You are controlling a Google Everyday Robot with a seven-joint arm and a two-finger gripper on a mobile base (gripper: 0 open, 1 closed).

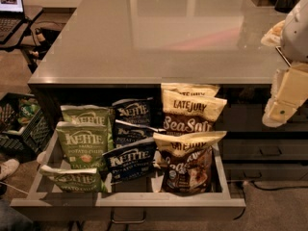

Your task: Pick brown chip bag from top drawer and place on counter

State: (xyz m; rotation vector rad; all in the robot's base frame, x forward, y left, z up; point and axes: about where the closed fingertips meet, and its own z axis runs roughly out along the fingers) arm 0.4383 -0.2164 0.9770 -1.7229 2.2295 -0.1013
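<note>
grey top drawer (126, 200) is pulled open below the counter (159, 37), w/ a thin bar handle (128, 219) on its front. we see 3 columns of bags standing inside.

right column: brown chip bag (188, 170) is at the front, just behind the drawer's front wall. it's dark w/ a cream top band and a chip photo, upright, top edge crumpled. behind it stands a second late july bag (191, 113) w/ "sea salt" script. a third late july bag (189, 89) sits at the rear, only its top band visible, right at the counter edge.

mid column: 3 navy kettle bags (130, 160), the front one tilted and pressed against the brown chip bag's left side. left column: 3 green kettle bags (83, 146), the front one leaning low. so the brown chip bag is crowded on its left and rear, w/ the drawer's side wall close on its right; its top is exposed.

gripper (279, 113) is cream-coloured and hangs at the right edge of view, in front of the counter's right end. it's above and right of the drawer, well apart from every bag; it's fully open. white arm (299, 28) rises above it over the counter's right side. darker drawer fronts (269, 150) sit below the gripper, right of the open drawer.

counter is glossy w/ reflections. off left: laptop (10, 1), black crate (24, 121) on the floor, white shoe (8, 168).
</note>
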